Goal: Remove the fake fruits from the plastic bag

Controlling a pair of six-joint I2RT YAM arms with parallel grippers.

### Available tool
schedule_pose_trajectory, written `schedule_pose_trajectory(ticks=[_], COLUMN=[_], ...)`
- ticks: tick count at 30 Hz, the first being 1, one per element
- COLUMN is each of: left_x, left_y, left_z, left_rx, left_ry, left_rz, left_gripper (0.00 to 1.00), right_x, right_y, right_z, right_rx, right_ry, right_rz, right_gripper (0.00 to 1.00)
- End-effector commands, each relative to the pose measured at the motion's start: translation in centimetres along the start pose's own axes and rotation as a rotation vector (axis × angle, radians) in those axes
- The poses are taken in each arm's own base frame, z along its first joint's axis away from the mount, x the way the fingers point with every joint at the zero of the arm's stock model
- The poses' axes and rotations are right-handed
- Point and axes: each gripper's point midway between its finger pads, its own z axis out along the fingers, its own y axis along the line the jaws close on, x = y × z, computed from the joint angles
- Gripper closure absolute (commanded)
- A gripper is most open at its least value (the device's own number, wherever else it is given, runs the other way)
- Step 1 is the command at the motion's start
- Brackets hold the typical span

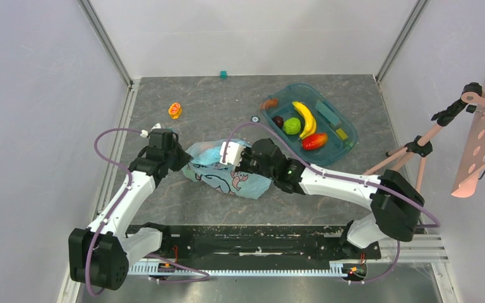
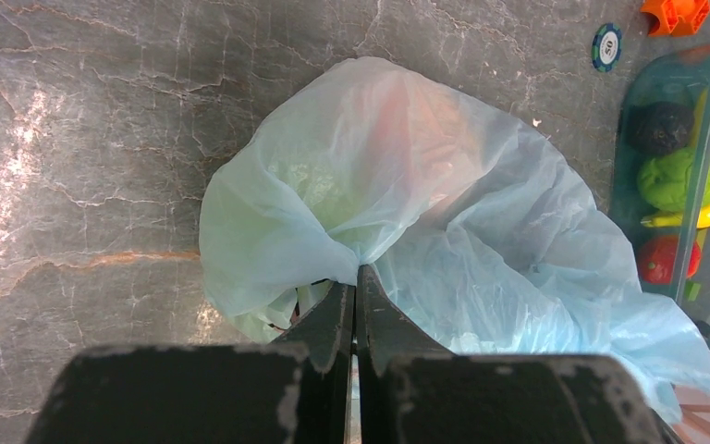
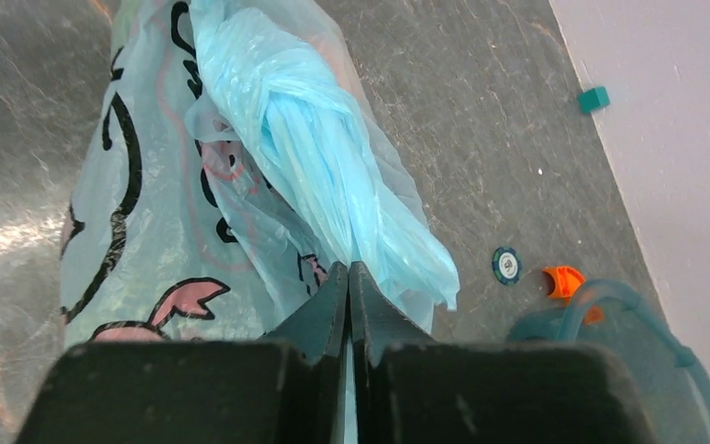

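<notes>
The plastic bag [image 1: 227, 178], light blue with a pink and black print, lies crumpled mid-table. My left gripper [image 2: 356, 270] is shut on a gathered fold at the bag's left end [image 2: 481, 231]. My right gripper [image 3: 348, 266] is shut on the twisted blue handle [image 3: 314, 157] at its right end. A pinkish-orange form [image 2: 416, 120] and a pale green one [image 2: 314, 185] show dimly through the film; which fruits they are I cannot tell. A lumpy green fruit [image 1: 292, 125] and a dark round one [image 1: 278, 121] lie in the tray.
The teal tray [image 1: 347, 126] stands at the back right, also holding a yellow banana [image 1: 305, 117] and a red-orange mango [image 1: 314, 141]. A poker chip [image 1: 254, 118], an orange piece [image 1: 175, 110] and a teal cube [image 1: 223, 74] lie on the table. A tripod [image 1: 417, 148] stands right.
</notes>
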Motion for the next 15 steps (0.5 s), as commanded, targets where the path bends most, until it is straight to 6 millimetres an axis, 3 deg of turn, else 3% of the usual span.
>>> schedule_pose_trajectory(ticks=[1,8,12,15], left_x=[-1.8,-1.8,-1.8,-1.9], left_y=[-0.8,-0.5,-0.3,-0.3], left_z=[-0.6,-0.7,-0.8,-0.8], left_rx=[0.015,0.002,-0.003,-0.004], left_ry=[-0.054,-0.057,-0.057,-0.060], left_rz=[0.046,0.055,0.058,0.060], left_gripper=[0.98,0.98,0.98,0.98], right_x=[-2.7,-1.9,0.5,1.3], right_y=[-1.6,-3.6,-5.8,-6.0], right_z=[-2.3,-5.4,-8.0,-9.2], right_rx=[0.090,0.235,0.428,0.445], right_ry=[-0.124,-0.200,-0.234,-0.284], right_rz=[0.153,0.406,0.670,0.788], right_gripper=[1.00,1.00,1.00,1.00])
